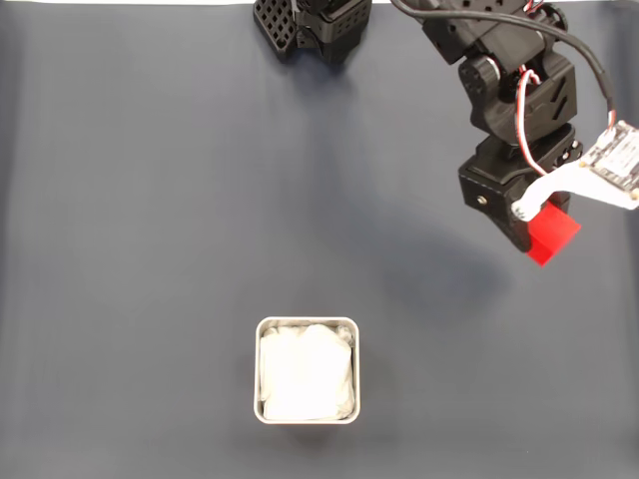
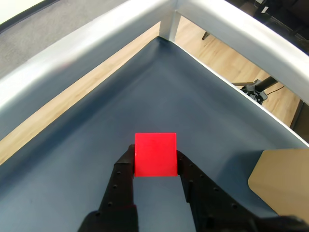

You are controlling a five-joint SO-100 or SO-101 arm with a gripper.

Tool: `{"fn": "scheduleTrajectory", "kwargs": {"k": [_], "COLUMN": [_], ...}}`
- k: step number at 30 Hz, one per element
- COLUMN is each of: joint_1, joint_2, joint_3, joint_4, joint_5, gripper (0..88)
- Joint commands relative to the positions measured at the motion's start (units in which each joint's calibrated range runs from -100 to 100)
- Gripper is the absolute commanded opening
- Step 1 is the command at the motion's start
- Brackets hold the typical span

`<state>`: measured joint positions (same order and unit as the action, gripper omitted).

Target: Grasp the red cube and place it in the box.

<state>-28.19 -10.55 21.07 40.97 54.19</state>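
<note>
The red cube (image 1: 551, 236) sits at the right side of the dark mat in the fixed view, partly covered by the arm. My gripper (image 1: 534, 228) is shut on it. In the wrist view the red cube (image 2: 155, 154) is clamped between the two black fingers (image 2: 124, 166) of my gripper (image 2: 155, 162), with the mat behind it. The box (image 1: 307, 370), square with a pale metal rim and white lining, stands near the front middle of the mat, well to the left of and below the cube in the fixed view.
The arm's black base (image 1: 319, 25) stands at the far edge of the mat. A white rail (image 2: 231, 34) frames the table corner in the wrist view, with wooden floor (image 2: 227, 63) beyond it. Open mat lies between the cube and the box.
</note>
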Motion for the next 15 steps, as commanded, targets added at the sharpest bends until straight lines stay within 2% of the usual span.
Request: {"fn": "scheduleTrajectory", "kwargs": {"k": [1,15], "joint_1": [2.1,9.6], "joint_2": [-3.6,-4.4], "joint_3": [-4.5,-9.9], "joint_4": [1.1,2.3], "joint_5": [-0.6,-0.3], "gripper": [12.6,12.7]}}
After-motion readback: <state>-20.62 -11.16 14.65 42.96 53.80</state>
